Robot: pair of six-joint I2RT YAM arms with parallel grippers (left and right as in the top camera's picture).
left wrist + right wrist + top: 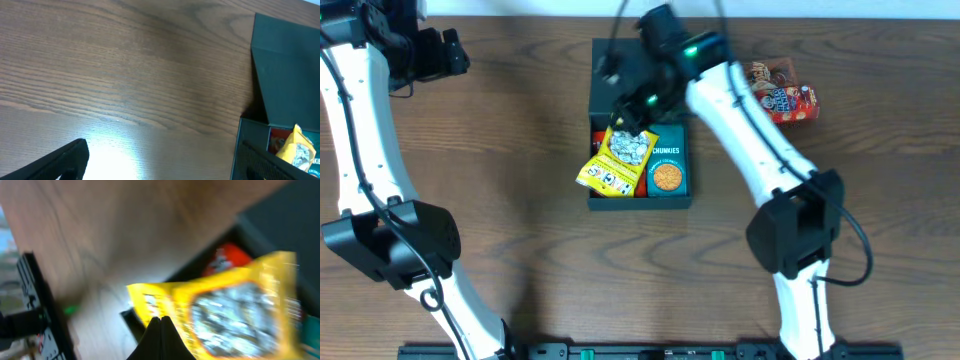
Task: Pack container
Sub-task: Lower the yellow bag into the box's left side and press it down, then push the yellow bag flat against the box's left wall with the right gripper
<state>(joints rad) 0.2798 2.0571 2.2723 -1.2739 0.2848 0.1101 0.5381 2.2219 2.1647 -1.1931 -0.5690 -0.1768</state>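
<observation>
The container (640, 203), a dark teal-grey box with its flap lid open at the back, sits mid-table. Inside it lies a small teal cookie box (667, 165) on the right, with a red pack (227, 257) partly hidden on the left. My right gripper (638, 118) is shut and empty above a yellow snack pack (617, 160). The pack lies tilted over the container's left half and front-left rim. In the right wrist view the shut fingers (160, 325) sit in front of the blurred yellow pack (225, 310). My left gripper (445, 55) is open and empty, far left of the container. In the left wrist view (165, 167) it is over bare table.
A red snack pack (783, 92) lies on the table to the right of the container, behind my right arm. The left wrist view shows the container's lid (290, 65) and the yellow pack (298, 152) at its right edge. The wooden table (500, 180) stretches to the left.
</observation>
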